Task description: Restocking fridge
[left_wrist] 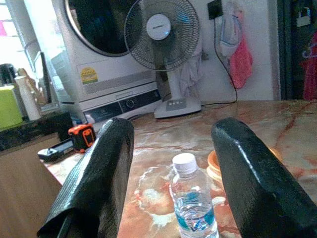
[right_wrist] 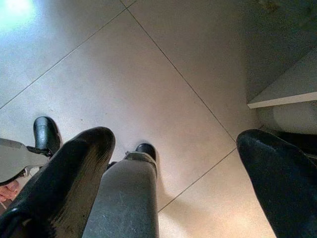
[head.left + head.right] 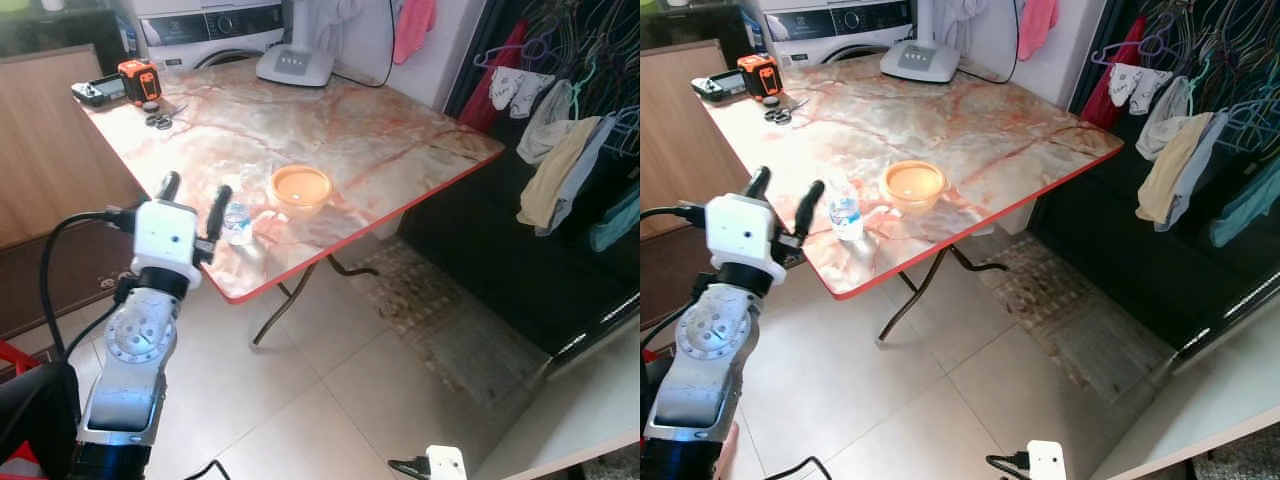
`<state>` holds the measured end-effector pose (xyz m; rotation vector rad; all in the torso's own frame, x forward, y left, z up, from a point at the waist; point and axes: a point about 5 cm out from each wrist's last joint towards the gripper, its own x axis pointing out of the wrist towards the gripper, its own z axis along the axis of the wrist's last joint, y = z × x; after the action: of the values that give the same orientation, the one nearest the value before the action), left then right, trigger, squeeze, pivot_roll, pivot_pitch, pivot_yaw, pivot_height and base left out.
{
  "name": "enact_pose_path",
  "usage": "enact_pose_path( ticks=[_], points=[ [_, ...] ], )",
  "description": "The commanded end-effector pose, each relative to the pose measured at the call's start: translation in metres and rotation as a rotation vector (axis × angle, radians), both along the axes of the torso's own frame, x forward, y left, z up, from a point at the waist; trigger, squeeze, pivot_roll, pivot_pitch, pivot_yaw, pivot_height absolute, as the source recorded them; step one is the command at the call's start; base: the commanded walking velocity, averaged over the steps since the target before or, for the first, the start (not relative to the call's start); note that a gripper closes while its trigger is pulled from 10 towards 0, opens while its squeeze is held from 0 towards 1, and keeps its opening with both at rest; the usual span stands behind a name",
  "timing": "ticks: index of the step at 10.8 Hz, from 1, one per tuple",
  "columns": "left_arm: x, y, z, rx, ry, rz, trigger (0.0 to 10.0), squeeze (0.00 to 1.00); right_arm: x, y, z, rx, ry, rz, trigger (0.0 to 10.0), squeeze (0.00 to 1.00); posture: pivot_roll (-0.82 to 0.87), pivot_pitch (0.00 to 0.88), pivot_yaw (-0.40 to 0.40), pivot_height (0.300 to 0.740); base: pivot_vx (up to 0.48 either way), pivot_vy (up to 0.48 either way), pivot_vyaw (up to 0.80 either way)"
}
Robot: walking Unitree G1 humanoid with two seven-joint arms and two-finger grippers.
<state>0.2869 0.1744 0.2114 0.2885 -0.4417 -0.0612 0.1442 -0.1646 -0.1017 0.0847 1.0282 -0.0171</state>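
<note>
Water bottle (image 3: 237, 222): upright near the marble table (image 3: 400, 140) front edge, just beside an orange bowl (image 3: 300, 188). Left pincer (image 3: 193, 206): spread, higher than the bottle, not yet lined up for grasping. Right pincer (image 2: 173, 183): spread, hanging over floor tiles (image 2: 148, 74).

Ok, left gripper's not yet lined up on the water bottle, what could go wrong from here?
The water bottle stands close to the table's red edge, so a nudge from one finger of the open left gripper might tip it onto the floor. The orange bowl sits just beyond it; pushing too far forward could knock it. The bottle looks light and narrow, so an off-centre close may squeeze it sideways rather than grip it.
</note>
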Motion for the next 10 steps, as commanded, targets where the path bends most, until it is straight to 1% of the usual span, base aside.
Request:
enact_pose_path(
  ticks=[1,2,4,5,7,10],
  points=[
    [0.0029,-0.0024,0.0012,-0.012,0.004,-0.003,10.0,0.0,-0.0011,-0.0048,-0.0002,-0.011,0.011,0.007,10.0,0.0,-0.03,0.067,-0.123,0.74,0.0,0.0,0.0],
    [0.0032,-0.0031,0.0011,-0.014,0.005,-0.005,10.0,0.0,-0.0009,-0.0048,-0.0002,-0.012,0.012,0.013,10.0,0.0,-0.03,0.066,-0.123,0.74,0.0,0.0,0.0],
    [0.0039,-0.005,0.0024,-0.018,0.001,-0.013,10.0,0.0,-0.0008,-0.0047,-0.0002,-0.018,0.014,0.027,10.0,0.0,-0.03,0.06,-0.121,0.74,0.247,0.0,0.0],
    [0.0044,-0.0058,0.0027,-0.021,0.0,-0.018,10.0,0.0,-0.0008,-0.0045,-0.0002,-0.023,0.015,0.04,10.0,0.0,-0.03,0.058,-0.119,0.74,0.262,0.0,0.42],
    [0.0054,-0.0072,0.0018,-0.021,0.002,-0.021,10.0,0.0,-0.0021,-0.0042,-0.0007,-0.017,0.019,0.037,10.0,0.0,-0.03,0.049,-0.119,0.74,0.266,0.0,0.8],
    [0.0067,-0.0103,0.0014,-0.025,0.003,-0.035,10.0,0.0,-0.0029,-0.0039,-0.001,-0.016,0.021,0.037,10.0,0.0,-0.02,0.034,-0.117,0.74,0.268,0.0,0.0]
  ],
)
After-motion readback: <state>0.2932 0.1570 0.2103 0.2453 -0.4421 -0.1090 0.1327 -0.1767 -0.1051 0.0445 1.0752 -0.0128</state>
